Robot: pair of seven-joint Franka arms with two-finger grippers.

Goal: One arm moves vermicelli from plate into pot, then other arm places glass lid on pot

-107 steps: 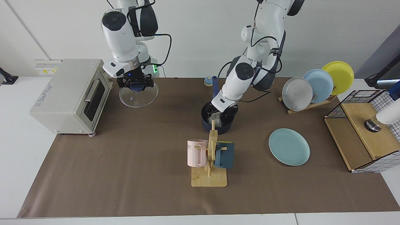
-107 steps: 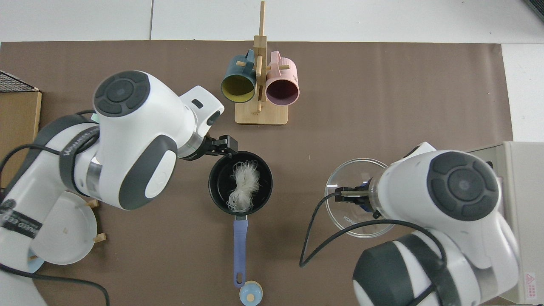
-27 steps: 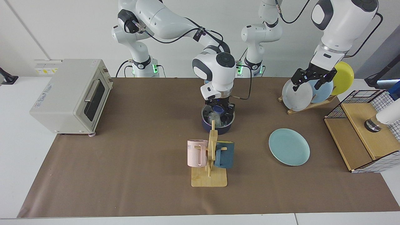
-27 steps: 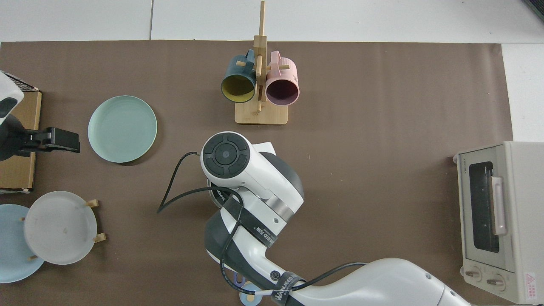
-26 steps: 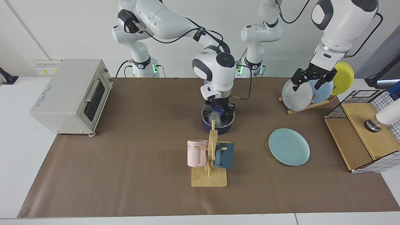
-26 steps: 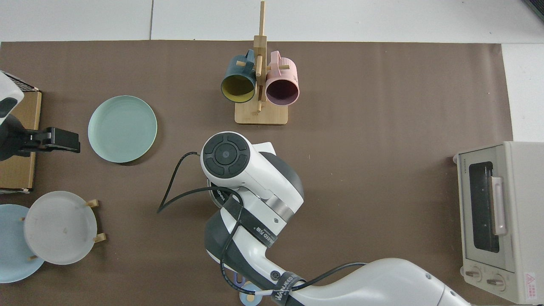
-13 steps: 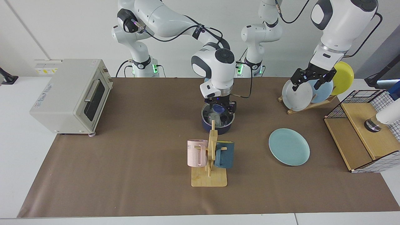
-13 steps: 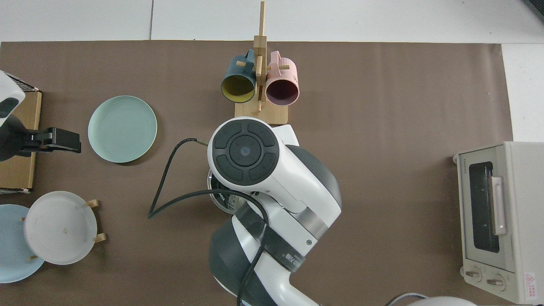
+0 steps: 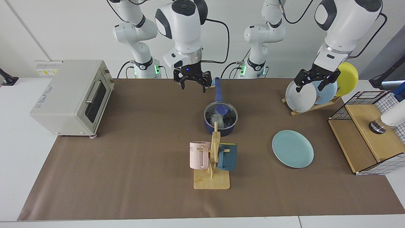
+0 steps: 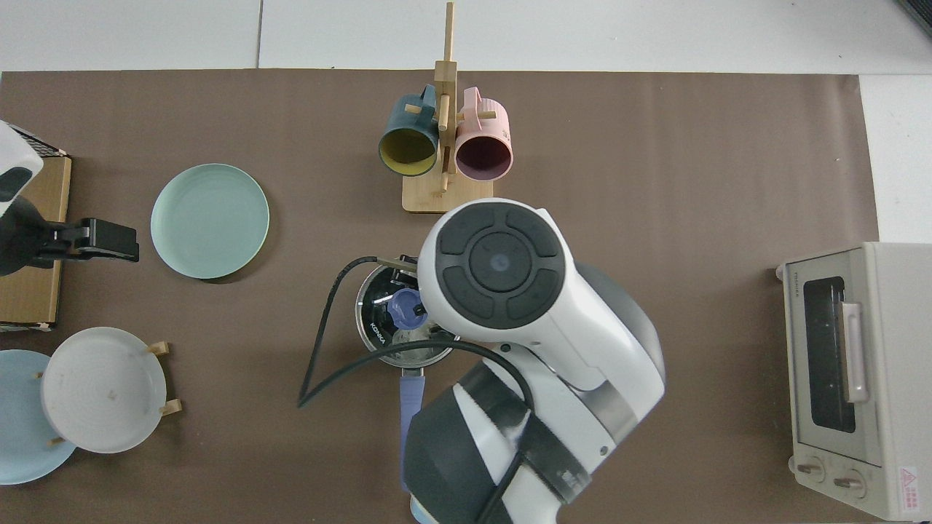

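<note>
With the glass lid (image 9: 220,113) seated on the pot (image 9: 219,126) over the vermicelli (image 9: 217,119), I judged the task done; my right gripper (image 9: 192,83) was moving away from it, spread and empty, while the left gripper (image 9: 314,83) waited open by the plate rack (image 9: 311,108), so only parking remained.

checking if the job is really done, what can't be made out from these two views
- Vermicelli: facing view, only a pale blur under the glass lid; mug rack overlaps the pot.
- Pot handle: top view, its end is hidden by the right arm.
- Right gripper: open, raised behind the pot in the facing view; top view hides it under its own arm.
- Left gripper: open, waiting by the plate rack; top view's edge cuts its arm.
</note>
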